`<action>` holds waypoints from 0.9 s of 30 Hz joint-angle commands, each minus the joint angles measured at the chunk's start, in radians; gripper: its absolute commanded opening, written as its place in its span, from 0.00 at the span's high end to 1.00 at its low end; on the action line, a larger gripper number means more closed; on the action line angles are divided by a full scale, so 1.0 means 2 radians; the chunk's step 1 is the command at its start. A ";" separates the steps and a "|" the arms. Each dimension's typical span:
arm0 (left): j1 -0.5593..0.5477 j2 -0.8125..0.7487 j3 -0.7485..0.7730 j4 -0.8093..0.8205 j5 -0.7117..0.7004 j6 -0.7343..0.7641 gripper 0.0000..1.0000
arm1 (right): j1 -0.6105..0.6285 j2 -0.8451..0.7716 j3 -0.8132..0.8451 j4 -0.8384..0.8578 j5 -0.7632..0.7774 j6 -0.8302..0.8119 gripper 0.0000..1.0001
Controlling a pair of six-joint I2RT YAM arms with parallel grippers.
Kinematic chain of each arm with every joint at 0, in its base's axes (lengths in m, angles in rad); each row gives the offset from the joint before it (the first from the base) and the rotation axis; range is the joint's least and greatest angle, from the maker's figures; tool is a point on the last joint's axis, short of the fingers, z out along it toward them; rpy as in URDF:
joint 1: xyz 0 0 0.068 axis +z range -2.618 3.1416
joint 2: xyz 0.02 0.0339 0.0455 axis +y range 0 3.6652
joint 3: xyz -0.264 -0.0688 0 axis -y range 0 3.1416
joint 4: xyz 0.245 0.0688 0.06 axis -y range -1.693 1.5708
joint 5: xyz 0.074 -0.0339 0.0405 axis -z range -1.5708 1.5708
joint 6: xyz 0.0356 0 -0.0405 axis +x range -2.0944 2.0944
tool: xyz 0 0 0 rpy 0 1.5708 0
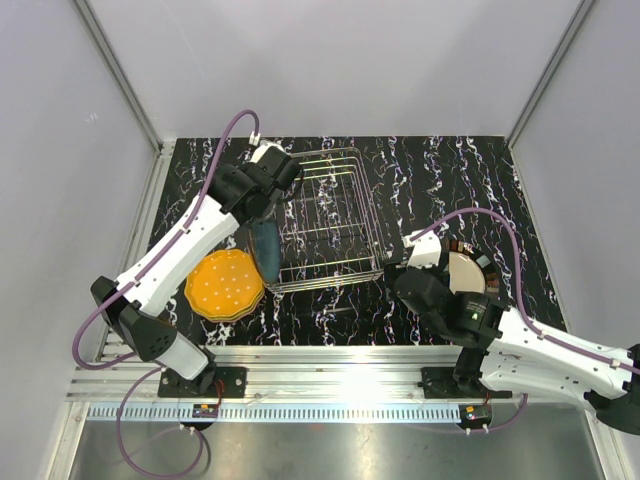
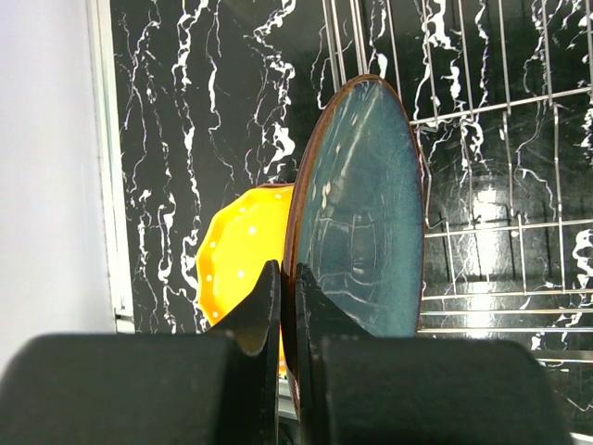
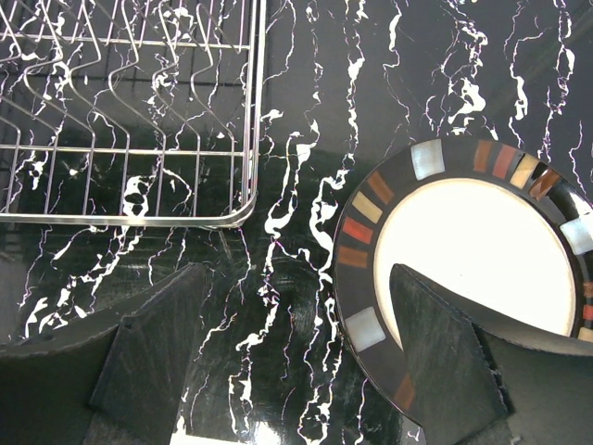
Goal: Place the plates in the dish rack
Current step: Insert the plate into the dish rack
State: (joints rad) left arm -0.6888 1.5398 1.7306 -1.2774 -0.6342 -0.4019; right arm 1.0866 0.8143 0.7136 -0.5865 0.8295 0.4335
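Clenching the blue plate (image 2: 361, 204) by its rim in the left pincer (image 2: 287, 306), likely risking slipping or clipping the dish rack (image 2: 500, 104) wires; holding the right pincer (image 3: 296, 278) released.

Black, white-veined table (image 1: 500, 190) with a wire dish rack (image 1: 325, 225) at its middle. An orange dotted plate (image 1: 225, 285), perhaps a stack, lies left; a black-rimmed cream plate (image 1: 466, 272) lies right.
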 commanded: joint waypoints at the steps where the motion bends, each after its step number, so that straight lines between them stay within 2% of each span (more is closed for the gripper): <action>1: 0.000 -0.017 0.011 -0.014 -0.021 -0.002 1.00 | 0.004 0.002 0.001 0.023 0.018 -0.004 0.12; 10: 0.000 -0.009 0.017 -0.016 -0.015 -0.002 1.00 | 0.003 0.002 -0.003 0.026 0.018 -0.002 0.12; 20: 0.002 0.041 0.025 0.006 -0.017 0.009 1.00 | 0.004 -0.008 -0.005 0.024 0.019 0.003 0.12; 21: 0.002 0.044 0.018 0.014 -0.017 0.008 0.96 | 0.004 -0.009 -0.005 0.024 0.018 0.001 0.12; 22: 0.002 0.045 0.014 0.019 -0.017 0.009 0.84 | 0.004 -0.009 -0.005 0.024 0.019 0.002 0.12; 24: 0.002 0.046 -0.002 0.033 -0.013 0.010 0.84 | 0.004 -0.008 -0.005 0.024 0.018 0.002 0.12; 27: 0.005 0.041 -0.024 0.051 -0.007 0.012 0.72 | 0.004 -0.006 -0.005 0.023 0.018 0.003 0.12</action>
State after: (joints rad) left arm -0.6884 1.6485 1.7088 -1.2381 -0.6281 -0.3965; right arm 1.0866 0.8085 0.7021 -0.5716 0.8295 0.4301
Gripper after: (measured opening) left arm 0.253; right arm 0.881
